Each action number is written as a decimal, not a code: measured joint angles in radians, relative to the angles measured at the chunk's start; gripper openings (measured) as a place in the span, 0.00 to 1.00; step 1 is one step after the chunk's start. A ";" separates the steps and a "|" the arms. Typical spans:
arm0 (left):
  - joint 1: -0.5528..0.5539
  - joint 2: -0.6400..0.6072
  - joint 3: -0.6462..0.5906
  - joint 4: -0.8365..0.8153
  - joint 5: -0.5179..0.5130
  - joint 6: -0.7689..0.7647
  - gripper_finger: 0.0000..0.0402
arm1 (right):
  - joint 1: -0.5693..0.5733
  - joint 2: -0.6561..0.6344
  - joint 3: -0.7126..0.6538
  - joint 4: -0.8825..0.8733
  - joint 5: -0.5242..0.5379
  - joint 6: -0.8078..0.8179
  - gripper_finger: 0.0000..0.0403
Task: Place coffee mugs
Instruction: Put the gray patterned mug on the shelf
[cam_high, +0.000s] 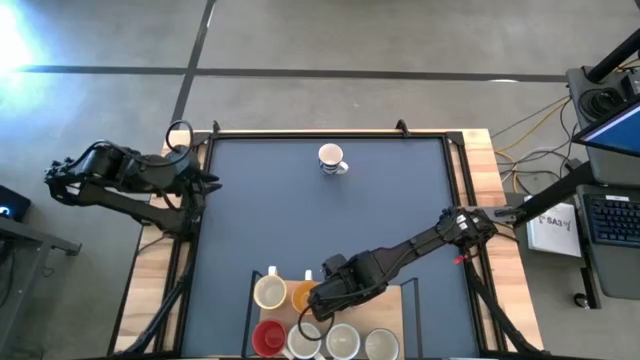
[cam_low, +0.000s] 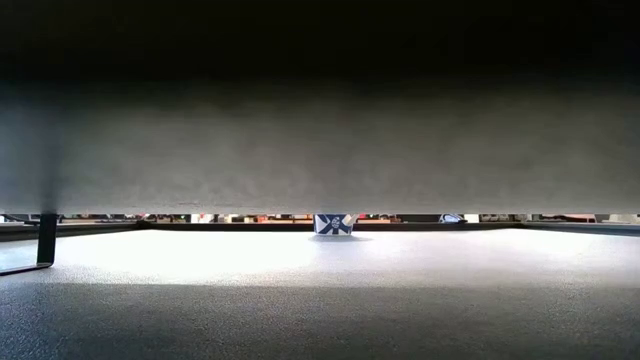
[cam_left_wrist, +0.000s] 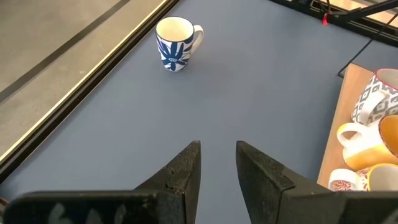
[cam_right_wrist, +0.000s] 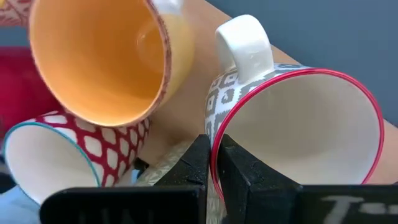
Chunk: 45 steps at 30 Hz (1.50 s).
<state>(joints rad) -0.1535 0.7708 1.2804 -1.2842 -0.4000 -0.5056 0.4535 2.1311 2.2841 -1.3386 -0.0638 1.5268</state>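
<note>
The grey-patterned mug with the red rim looked like glazed ceramic: rigid, smooth, fairly light, likely to chip if knocked against its neighbours, so the thin wall at the rim was the sensible hold. It sat on the wooden board at the table's near edge, beside the orange mug. The right end effector reached low over that cluster, clenched on that rim. The left end effector waited slightly parted by the table's left edge, facing a blue-flowered mug standing alone
</note>
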 joint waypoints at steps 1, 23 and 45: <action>0.000 0.000 0.000 -0.001 0.000 0.000 0.21 | 0.000 0.000 0.000 -0.001 0.009 -0.001 0.03; 0.000 -0.001 0.000 -0.011 0.000 0.000 0.21 | 0.007 0.000 -0.001 0.011 0.031 -0.040 0.03; 0.000 0.000 0.000 -0.011 0.000 -0.008 0.21 | 0.007 0.000 -0.002 0.014 -0.015 -0.134 0.13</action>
<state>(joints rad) -0.1539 0.7708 1.2804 -1.2953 -0.4004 -0.5140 0.4606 2.1315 2.2826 -1.3251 -0.0788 1.3926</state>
